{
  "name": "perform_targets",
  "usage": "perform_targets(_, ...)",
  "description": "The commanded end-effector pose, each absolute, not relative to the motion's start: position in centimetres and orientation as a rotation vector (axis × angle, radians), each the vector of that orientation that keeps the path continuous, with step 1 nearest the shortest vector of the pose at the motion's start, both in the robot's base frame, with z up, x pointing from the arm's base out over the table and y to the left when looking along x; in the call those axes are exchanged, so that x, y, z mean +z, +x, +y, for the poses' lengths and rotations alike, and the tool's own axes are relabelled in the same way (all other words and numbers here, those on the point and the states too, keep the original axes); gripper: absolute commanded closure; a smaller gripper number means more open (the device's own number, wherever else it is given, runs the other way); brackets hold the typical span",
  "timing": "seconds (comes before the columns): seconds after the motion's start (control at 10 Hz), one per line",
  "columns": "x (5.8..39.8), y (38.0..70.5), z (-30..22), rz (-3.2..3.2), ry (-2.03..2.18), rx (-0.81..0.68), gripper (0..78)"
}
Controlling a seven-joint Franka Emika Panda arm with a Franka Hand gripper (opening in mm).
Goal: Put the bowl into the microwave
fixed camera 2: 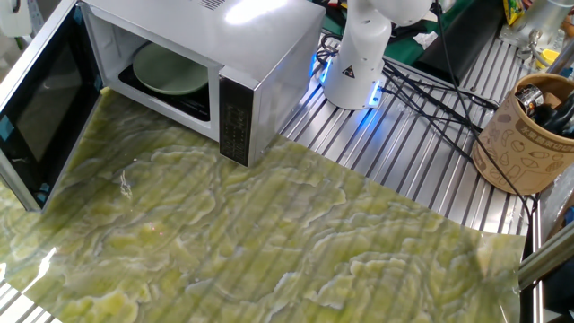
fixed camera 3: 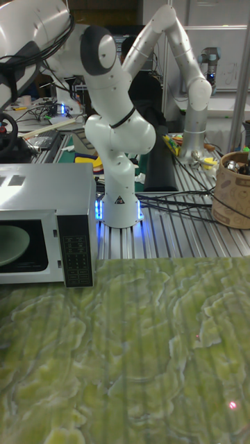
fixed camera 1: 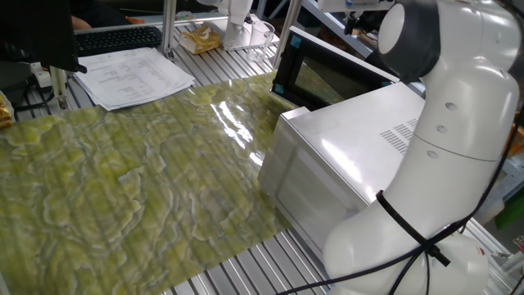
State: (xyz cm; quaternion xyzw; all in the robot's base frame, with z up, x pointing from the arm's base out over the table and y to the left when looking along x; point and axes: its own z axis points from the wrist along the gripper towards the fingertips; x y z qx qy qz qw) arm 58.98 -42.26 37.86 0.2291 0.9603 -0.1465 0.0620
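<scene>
The silver-grey microwave (fixed camera 2: 242, 36) stands at the back left with its dark glass door (fixed camera 2: 36, 108) swung wide open. Inside it, the pale green bowl (fixed camera 2: 170, 70) lies flat on the floor of the cavity, with nothing touching it. In the tall fixed view the bowl (fixed camera 3: 10, 246) shows at the left edge, inside the microwave (fixed camera 3: 42, 187). Of my gripper (fixed camera 2: 9, 4) only a white sliver shows at the top left edge, above the door, and its fingers are cut off. In one fixed view the microwave (fixed camera 1: 344, 156) is seen from the side, with my arm (fixed camera 1: 458, 123) over it.
A green patterned mat (fixed camera 2: 269, 242) covers the slatted table. My arm's base (fixed camera 2: 359, 63) with blue lights and black cables (fixed camera 2: 430, 90) stands to the right of the microwave. A cardboard cup of tools (fixed camera 2: 529, 135) stands at the right. Papers (fixed camera 1: 135, 75) and a keyboard (fixed camera 1: 119, 37) lie at the far side.
</scene>
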Motion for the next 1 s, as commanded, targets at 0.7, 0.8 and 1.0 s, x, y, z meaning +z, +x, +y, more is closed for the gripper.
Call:
perform_targets(0.7,35.6,60.7,-42.8,2.808,0.74,-0.439,76.4)
perform_targets(0.8,35.2,60.8,-42.8,2.805,0.746,-0.443,76.4)
perform_targets(1.0,34.3,61.3,-43.2,2.801,0.742,-0.446,76.4)
